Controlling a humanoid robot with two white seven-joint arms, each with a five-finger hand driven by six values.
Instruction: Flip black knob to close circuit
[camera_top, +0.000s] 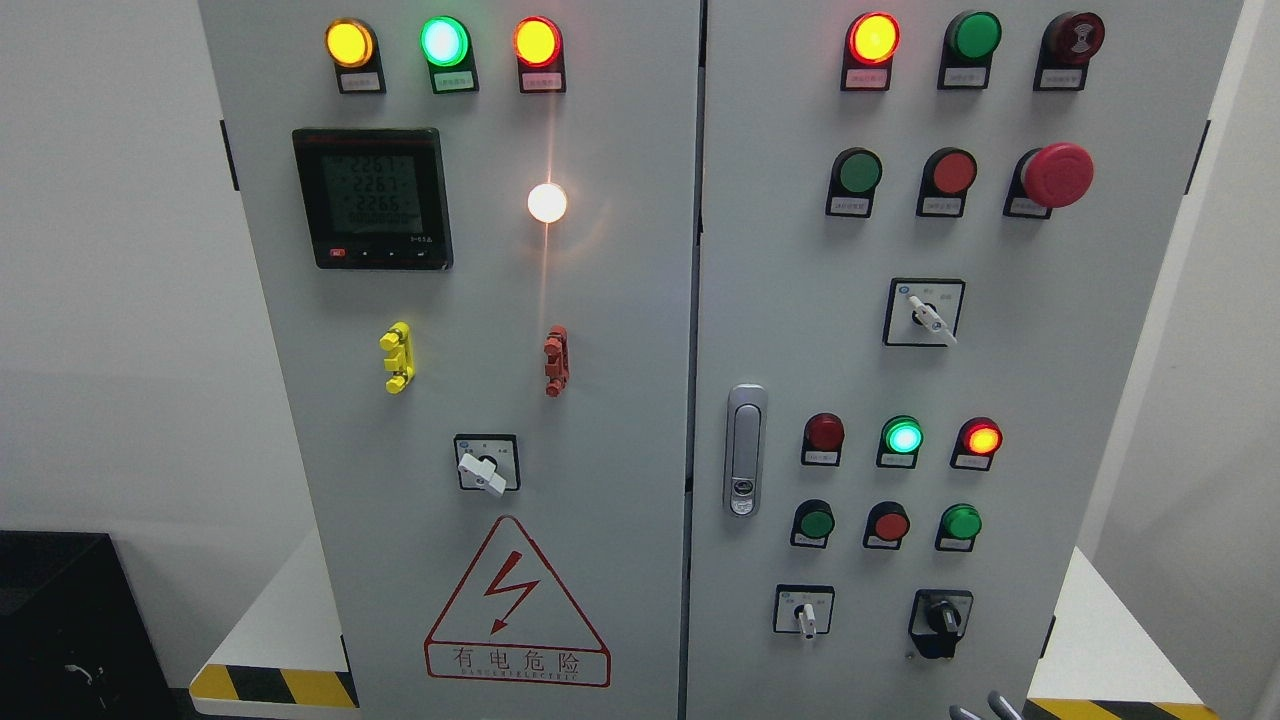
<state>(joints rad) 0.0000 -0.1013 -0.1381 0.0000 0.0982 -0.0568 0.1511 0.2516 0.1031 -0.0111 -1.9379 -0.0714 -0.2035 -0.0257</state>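
Grey two-door metal control cabinet (620, 420) filling view. Black rotary knob (942, 615) sitting at lower right of right door, above grey fingertips (985, 708) of robot hand just showing at bottom edge; side and finger state cannot be told. Three white-handled selector switches (483, 472) showing. Black digital meter (371, 197) displaying 2261, 2261, 2265. Red-bordered triangular warning sign (516, 610) reading 有电危险.

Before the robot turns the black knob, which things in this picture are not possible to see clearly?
- Robot hand, head view: only grey fingertips show at the bottom edge; its side and finger state are cut off.
- Black knob: no legible position marks; the print is too small.
- Button labels: too small to read.
- Meter: the lowest digit row is blurred.
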